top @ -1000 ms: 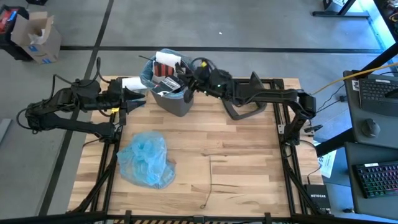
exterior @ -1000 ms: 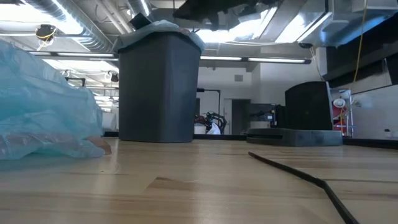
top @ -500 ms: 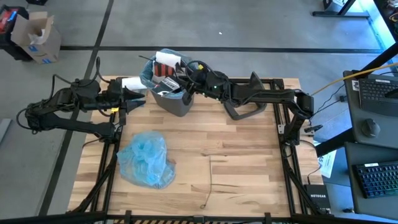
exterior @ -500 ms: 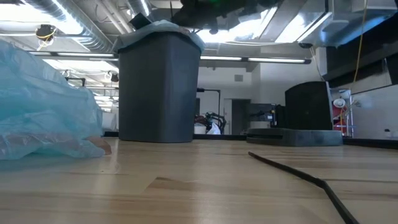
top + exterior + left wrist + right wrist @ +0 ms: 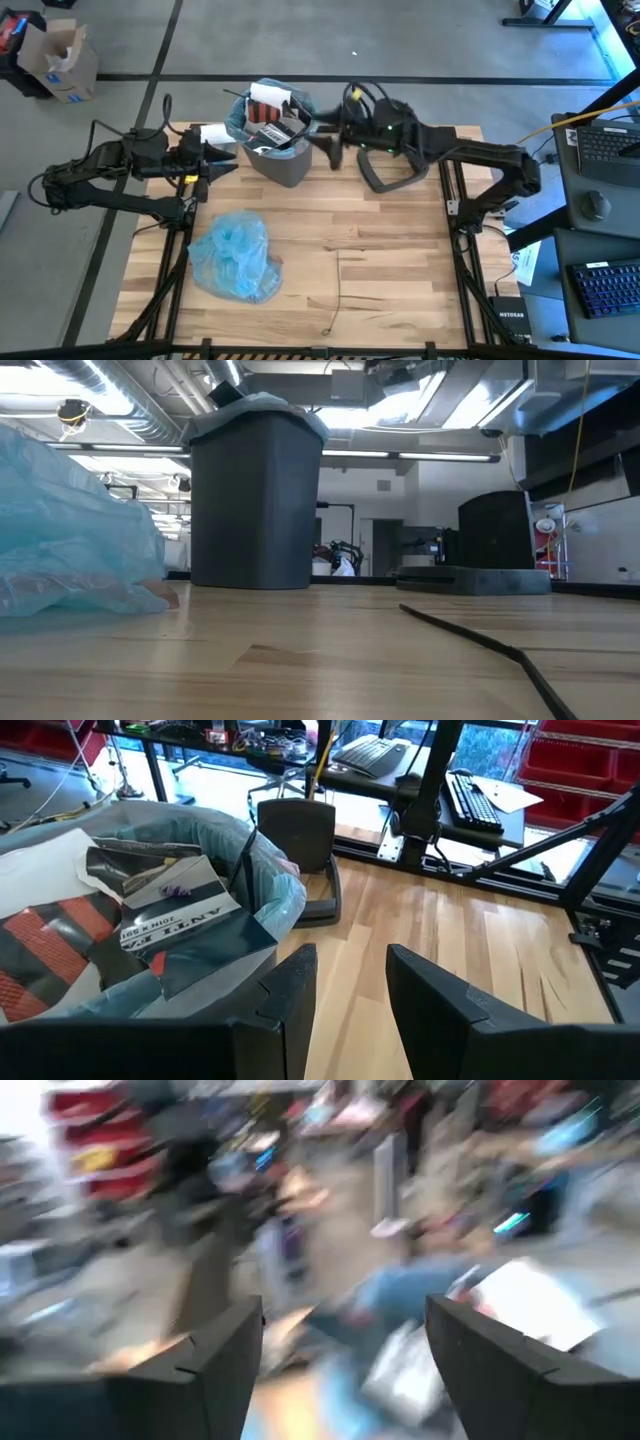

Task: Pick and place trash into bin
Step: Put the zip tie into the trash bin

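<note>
The small dark grey tapered plastic bin point(image 5: 272, 150) stands at the far edge of the light wooden slatted table point(image 5: 380, 250), left of the middle, with a light blue liner bag point(image 5: 270, 885) folded over its rim. It is filled to the brim: a red-black-white printed packet point(image 5: 60, 945) and a grey printed card point(image 5: 165, 900) lie on top, with white paper point(image 5: 268, 95) showing at the far side. In the low view the bin point(image 5: 255, 500) rises upright from the table, with the liner showing at its top.

The matching grey lid point(image 5: 385, 172) lies flat on the table just right of the bin, apart from it. A crumpled light blue plastic bag point(image 5: 235, 255) lies on the near left part of the table, well apart from the bin. A thin dark stick point(image 5: 338, 290) lies near the middle of the table toward the front edge. The near right part of the table is bare wood, giving wide room there.

The right gripper point(image 5: 325, 143) hangs just beside the bin's right rim, above the table; its jaws stand spread wide with nothing between them, as the right wrist view shows. The left gripper point(image 5: 222, 160) waits just left of the bin at the table's far left edge; its jaws stand partly apart and empty. A white sheet point(image 5: 212, 132) lies just behind the left gripper.
</note>
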### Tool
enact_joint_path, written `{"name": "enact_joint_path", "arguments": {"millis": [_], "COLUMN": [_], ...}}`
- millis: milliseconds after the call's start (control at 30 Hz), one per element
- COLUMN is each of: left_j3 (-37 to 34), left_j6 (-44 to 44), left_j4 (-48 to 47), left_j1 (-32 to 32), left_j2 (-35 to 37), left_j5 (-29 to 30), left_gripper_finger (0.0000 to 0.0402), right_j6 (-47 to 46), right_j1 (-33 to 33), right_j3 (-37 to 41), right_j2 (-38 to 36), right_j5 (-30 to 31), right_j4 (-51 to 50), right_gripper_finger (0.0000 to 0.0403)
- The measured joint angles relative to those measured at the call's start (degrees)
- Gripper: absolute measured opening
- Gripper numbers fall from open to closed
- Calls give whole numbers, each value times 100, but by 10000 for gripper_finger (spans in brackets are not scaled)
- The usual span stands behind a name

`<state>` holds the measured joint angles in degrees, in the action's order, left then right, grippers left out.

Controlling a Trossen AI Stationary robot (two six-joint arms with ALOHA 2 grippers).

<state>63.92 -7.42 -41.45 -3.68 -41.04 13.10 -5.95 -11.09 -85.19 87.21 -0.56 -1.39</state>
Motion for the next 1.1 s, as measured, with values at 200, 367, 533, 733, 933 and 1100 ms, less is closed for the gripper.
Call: {"name": "enact_joint_path", "arguments": {"millis": [200,367,533,733,933,1100], "left_j3": [0,0,0,0,0,0], "left_j6": [35,86,104,81,81,42], "left_j4": [-7,0,2,2,4,7], "left_j1": [1,2,1,2,2,2], "left_j2": [-6,-6,-4,-6,-6,-6], "left_j5": [0,0,0,0,0,-2], "left_gripper_finger": [117,117,117,117,117,117], "right_j6": [-784,-1395,-2018,-2807,-3454,-4293], "right_j1": [756,1670,2437,3070,3342,3362], "right_j3": [0,178,684,999,1001,1001], "right_j2": [-233,67,491,1216,2055,2584], "right_j5": [-789,-321,129,826,872,540], "right_j4": [-2294,-3845,-3920,-3855,-3601,-3438], "right_gripper_finger": [271,271,271,271,268,238]}}
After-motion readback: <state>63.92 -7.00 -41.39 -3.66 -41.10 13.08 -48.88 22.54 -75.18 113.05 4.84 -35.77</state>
